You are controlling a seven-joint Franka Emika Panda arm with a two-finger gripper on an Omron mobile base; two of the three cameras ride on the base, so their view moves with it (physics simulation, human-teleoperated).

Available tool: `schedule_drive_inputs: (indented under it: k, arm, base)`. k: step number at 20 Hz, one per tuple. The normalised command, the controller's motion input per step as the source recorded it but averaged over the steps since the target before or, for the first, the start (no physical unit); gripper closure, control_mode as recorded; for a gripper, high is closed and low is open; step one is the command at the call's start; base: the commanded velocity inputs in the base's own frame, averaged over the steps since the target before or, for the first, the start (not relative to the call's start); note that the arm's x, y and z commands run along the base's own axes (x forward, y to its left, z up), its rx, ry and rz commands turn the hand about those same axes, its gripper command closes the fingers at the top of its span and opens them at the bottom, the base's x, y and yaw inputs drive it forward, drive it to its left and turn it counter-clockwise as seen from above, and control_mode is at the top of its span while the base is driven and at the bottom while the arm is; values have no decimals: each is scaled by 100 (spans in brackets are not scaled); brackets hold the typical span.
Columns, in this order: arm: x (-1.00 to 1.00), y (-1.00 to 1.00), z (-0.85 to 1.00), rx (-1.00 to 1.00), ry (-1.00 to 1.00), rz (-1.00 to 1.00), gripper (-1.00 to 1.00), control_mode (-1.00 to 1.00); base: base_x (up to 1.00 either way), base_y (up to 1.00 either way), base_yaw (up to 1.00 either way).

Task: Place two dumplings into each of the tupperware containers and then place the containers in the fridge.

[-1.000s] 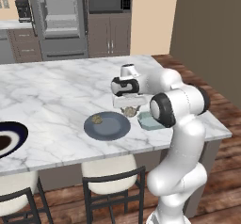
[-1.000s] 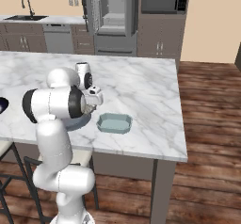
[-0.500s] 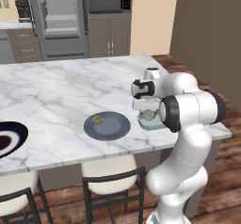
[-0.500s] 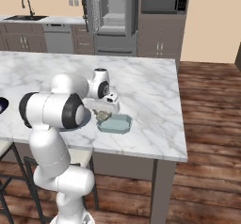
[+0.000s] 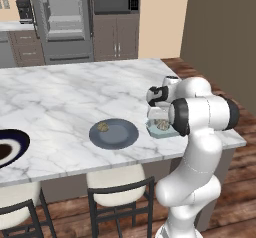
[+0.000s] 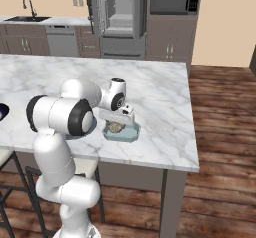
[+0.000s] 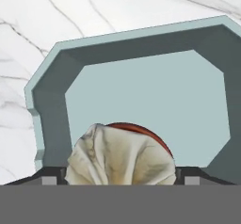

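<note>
Marble tabletop [image 5: 60, 97] is carrying, from the left, a navy-rimmed plate [image 5: 10, 149] at the edge, then a flat grey-blue plate [image 5: 120, 134] with one dumpling [image 5: 103, 127] sitting on its left side. Just right of that plate, the pale teal container [image 6: 121, 133] is lying near the front edge, and the end effector [image 6: 116, 124] is hanging right over it, its jaws standing wide, with a second dumpling [image 7: 120, 159] between the finger tips, inside the tray. Behind, the fridge [image 5: 61, 22] is standing with its doors open.
</note>
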Motion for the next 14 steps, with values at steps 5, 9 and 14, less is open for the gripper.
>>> schedule_drive_inputs:
  k: [5, 9, 14]
  arm:
    - [5, 0, -3, 0, 0, 0, 100, -100]
    - [19, 6, -12, 0, 0, 0, 100, -100]
    - [19, 9, -15, 0, 1, 0, 100, -100]
  base:
    - [0, 0, 0]
    - [0, 0, 0]
    - [0, 0, 0]
